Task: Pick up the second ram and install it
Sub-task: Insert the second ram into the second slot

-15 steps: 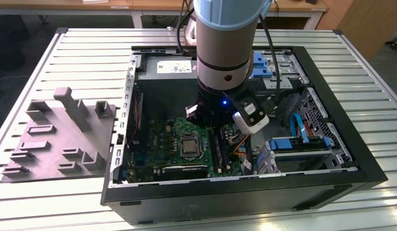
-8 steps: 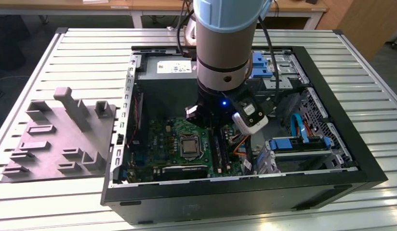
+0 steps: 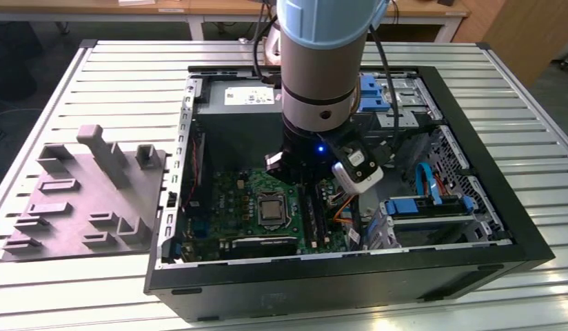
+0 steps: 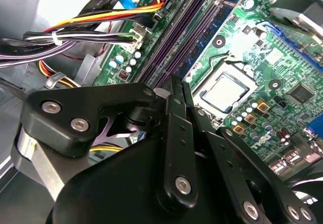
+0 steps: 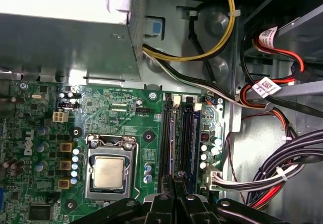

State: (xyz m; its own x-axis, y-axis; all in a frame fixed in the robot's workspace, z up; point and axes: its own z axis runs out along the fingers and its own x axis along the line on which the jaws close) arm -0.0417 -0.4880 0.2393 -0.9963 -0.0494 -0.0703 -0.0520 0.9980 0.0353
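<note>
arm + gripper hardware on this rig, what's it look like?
The arm is a thick silver-grey cylinder, light blue cap above, black section below with a small blue light. Black cables run alongside. A white-and-grey camera module sits at the wrist. The gripper is matte black linkage plates with silver screws.

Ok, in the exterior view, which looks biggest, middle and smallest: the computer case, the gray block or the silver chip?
Largest to smallest:
1. computer case
2. gray block
3. silver chip
The gaps in size are plain, so none of them tie.
</note>
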